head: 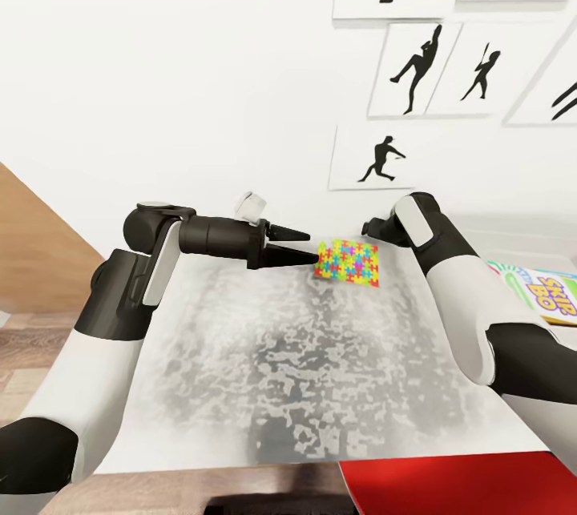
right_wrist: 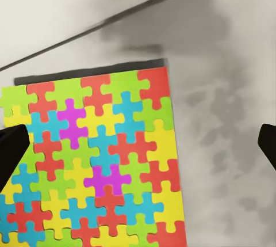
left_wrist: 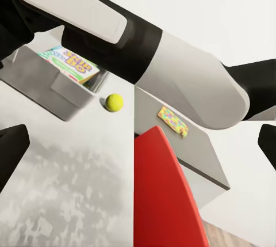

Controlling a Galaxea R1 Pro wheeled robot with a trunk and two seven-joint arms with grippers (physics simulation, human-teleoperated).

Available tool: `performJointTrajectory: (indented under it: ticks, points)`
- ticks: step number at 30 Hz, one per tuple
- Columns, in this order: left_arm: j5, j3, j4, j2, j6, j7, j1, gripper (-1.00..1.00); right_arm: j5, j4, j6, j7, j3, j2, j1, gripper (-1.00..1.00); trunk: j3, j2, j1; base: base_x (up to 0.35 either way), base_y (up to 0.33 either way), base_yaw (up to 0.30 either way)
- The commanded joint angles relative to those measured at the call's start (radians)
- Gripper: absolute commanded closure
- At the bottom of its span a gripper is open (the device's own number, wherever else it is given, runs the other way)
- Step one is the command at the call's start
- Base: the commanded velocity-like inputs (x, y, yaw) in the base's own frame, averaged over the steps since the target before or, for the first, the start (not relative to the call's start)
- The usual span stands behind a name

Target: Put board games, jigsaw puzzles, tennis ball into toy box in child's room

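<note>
Red chair (head: pixel 461 483): nearest the camera, at the near right edge of the surface; in the left wrist view it stood as a tall red back between the fingers and the things beyond.

Surface (head: pixel 320 371): pale and mottled grey, running from the near edge out to the white wall.

Left gripper (head: pixel 290 246): out over the far middle of the surface, pointing right at the puzzle; its dark fingers (head: pixel 292 257) stood wide apart with nothing between them, the lower tip just beside the puzzle's left edge.

Right gripper (head: pixel 370 227): just behind the puzzle's far right corner, looking down on it; in the right wrist view the two finger tips sat wide apart and empty, the puzzle lying below and toward one finger more than the other.

Jigsaw puzzle (head: pixel 348 261): flat on the surface between the two grippers, near the far wall, roughly square, so no long axis to favour; its edges ran a little askew to the surface edge.

Key relation, as a judgement: both arms were close, but the right looked better placed, being above the sheet; a thin flat sheet probably needed an edge to pinch.

Toy box (left_wrist: pixel 54 88): to the right, a grey tray already holding a board game (head: pixel 549 295).

Tennis ball (left_wrist: pixel 114 102): on the surface just beside the toy box.

Second jigsaw puzzle (left_wrist: pixel 172 121): beyond the ball, lying flat.
</note>
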Motion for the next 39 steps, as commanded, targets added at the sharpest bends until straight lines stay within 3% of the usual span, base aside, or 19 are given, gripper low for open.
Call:
performJointTrajectory:
  ticks: [1, 17, 39]
  points:
    - [0.003, -0.001, 0.000, 0.001, 0.007, -0.001, -0.001, -1.00, -0.010, -0.001, 0.002, -0.009, 0.003, -0.001, -0.001, -1.00, -0.003, -0.002, 0.000, 0.000, 0.000, 0.000]
    - [0.003, -0.001, 0.000, 0.001, 0.007, 0.000, -0.001, -1.00, -0.011, -0.001, 0.002, -0.007, 0.003, -0.009, -0.001, -1.00, -0.030, -0.002, 0.000, 0.000, 0.000, 0.000]
    - [0.003, 0.000, 0.000, 0.006, 0.007, -0.002, -0.001, -1.00, -0.012, -0.001, 0.002, -0.007, 0.003, -0.002, -0.001, -1.00, -0.066, -0.002, 0.000, 0.000, 0.000, 0.000]
